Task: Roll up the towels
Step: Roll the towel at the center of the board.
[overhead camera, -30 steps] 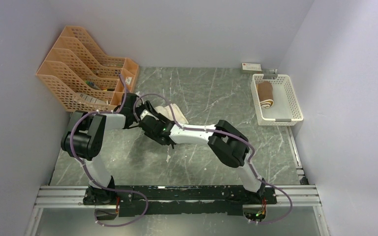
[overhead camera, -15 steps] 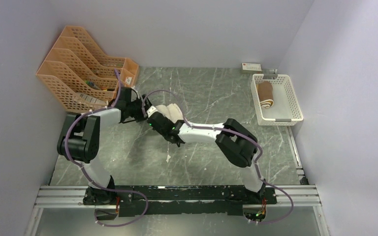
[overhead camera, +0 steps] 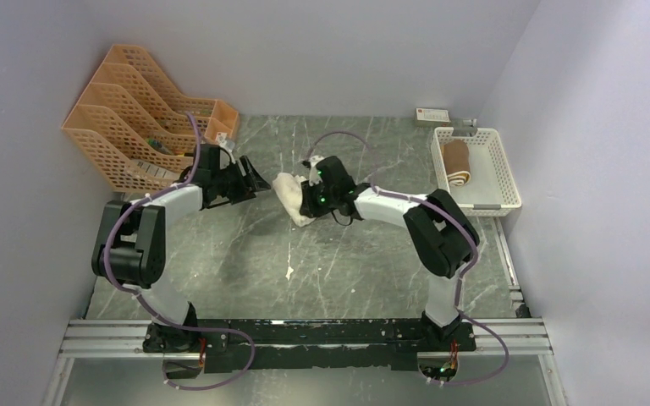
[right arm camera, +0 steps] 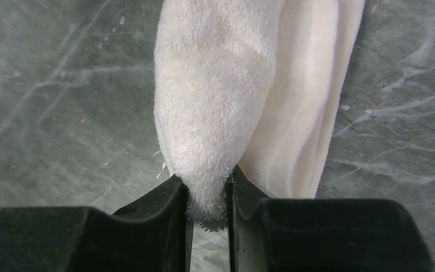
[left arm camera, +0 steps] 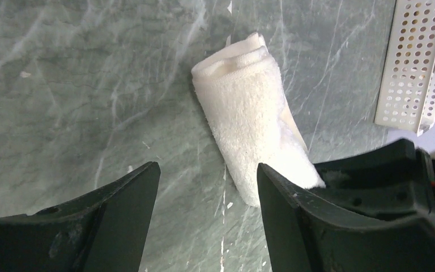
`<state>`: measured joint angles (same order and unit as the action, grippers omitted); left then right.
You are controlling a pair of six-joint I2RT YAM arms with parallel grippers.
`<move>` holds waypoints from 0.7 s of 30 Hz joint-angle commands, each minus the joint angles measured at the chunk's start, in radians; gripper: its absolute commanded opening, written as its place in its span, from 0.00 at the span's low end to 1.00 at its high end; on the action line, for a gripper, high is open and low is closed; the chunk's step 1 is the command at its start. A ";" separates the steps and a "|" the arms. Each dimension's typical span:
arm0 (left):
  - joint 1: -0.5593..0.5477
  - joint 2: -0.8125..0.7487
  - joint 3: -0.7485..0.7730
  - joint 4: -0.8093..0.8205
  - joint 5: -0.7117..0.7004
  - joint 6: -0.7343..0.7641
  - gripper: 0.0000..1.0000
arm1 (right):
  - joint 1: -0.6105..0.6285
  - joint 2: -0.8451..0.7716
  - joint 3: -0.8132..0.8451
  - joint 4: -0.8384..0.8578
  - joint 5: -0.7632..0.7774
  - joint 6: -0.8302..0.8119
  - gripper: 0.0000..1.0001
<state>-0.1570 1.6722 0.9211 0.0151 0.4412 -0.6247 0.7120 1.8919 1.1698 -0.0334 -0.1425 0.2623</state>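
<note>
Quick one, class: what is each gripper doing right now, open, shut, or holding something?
Left gripper: open, holding nothing.
Right gripper: closed on the cream-white towel.

- Table [overhead camera: 245, 296]: dark green-grey marbled top with white veins; a few white specks [overhead camera: 289, 272] near the middle.
- Back wall [overhead camera: 322, 51], left wall [overhead camera: 17, 220], right wall [overhead camera: 601, 220]: plain pale lavender-grey, closing the table in on three sides.
- Rack [overhead camera: 135, 118]: orange mesh plastic with stepped slots, in the far left corner against the left wall; papers in the lower slots.
- Basket [overhead camera: 477, 209]: white, perforated, rectangular, at the far right beside the right wall.
- Small box [overhead camera: 433, 114]: white, flat, at the foot of the back wall, just beyond the basket.
- Rails [overhead camera: 101, 338]: silver aluminium, along the near edge.
- Light: even and diffuse, shadows soft.
</note>
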 commanded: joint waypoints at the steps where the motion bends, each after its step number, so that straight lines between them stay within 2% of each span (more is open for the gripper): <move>1: -0.047 0.038 0.016 0.048 0.024 -0.016 0.75 | -0.079 0.034 -0.054 0.145 -0.306 0.164 0.21; 4: -0.082 0.088 0.032 0.079 0.019 -0.030 0.75 | -0.102 0.060 -0.081 0.206 -0.381 0.217 0.22; 8: -0.119 0.159 0.049 0.135 0.026 -0.054 0.74 | -0.103 0.081 -0.071 0.183 -0.394 0.204 0.25; 12: -0.130 0.231 0.063 0.168 0.041 -0.066 0.73 | -0.100 0.078 -0.054 0.132 -0.373 0.163 0.38; 14: -0.131 0.241 0.057 0.182 0.035 -0.069 0.71 | -0.099 0.071 -0.044 0.105 -0.353 0.140 0.52; 18: -0.131 0.242 0.049 0.185 0.027 -0.063 0.69 | -0.062 0.033 0.010 -0.018 -0.191 0.055 0.74; 21: -0.131 0.238 0.053 0.174 0.025 -0.054 0.69 | 0.019 -0.004 0.083 -0.128 0.040 -0.072 0.81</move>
<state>-0.2810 1.8931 0.9691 0.1768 0.4789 -0.6918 0.6495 1.9461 1.1709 0.0055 -0.3798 0.3531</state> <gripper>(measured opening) 0.689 0.780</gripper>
